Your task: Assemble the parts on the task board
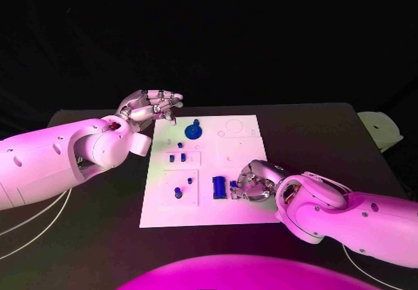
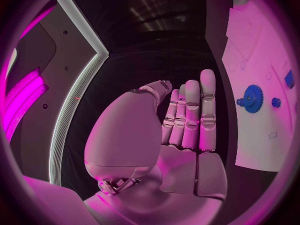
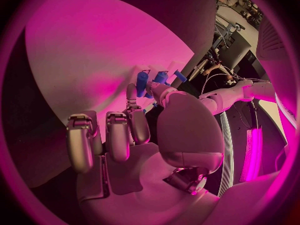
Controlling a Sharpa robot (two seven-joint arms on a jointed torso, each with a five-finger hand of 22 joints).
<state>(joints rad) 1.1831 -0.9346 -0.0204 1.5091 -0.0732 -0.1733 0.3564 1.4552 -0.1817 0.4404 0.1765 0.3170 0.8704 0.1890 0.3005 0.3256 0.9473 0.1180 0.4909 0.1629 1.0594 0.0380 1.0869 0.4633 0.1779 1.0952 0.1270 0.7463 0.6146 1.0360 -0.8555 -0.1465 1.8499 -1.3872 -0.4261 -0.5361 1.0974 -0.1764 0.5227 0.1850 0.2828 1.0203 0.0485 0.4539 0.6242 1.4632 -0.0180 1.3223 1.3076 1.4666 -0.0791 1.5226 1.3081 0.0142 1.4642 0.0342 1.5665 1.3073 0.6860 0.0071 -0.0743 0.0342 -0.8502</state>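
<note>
The white task board [image 1: 244, 208] lies in the middle of the black table. On it are a blue gear [image 1: 193, 130] [image 2: 252, 98], several small blue pegs [image 1: 180, 145] and a blue block [image 1: 220, 187]. My right hand [image 1: 252, 183] is above the board's near right part, just right of the block. Its thumb and a finger [image 3: 132, 96] meet at small blue parts [image 3: 160, 77]; whether they pinch one is hidden. My left hand [image 1: 153, 106] [image 2: 181, 125] hovers above the board's far left corner, its fingers extended and holding nothing.
A pale round container [image 1: 380, 130] stands at the table's right edge. White cables [image 1: 35, 217] run along the table under my left arm. Bare black table [image 1: 313, 130] lies right of the board.
</note>
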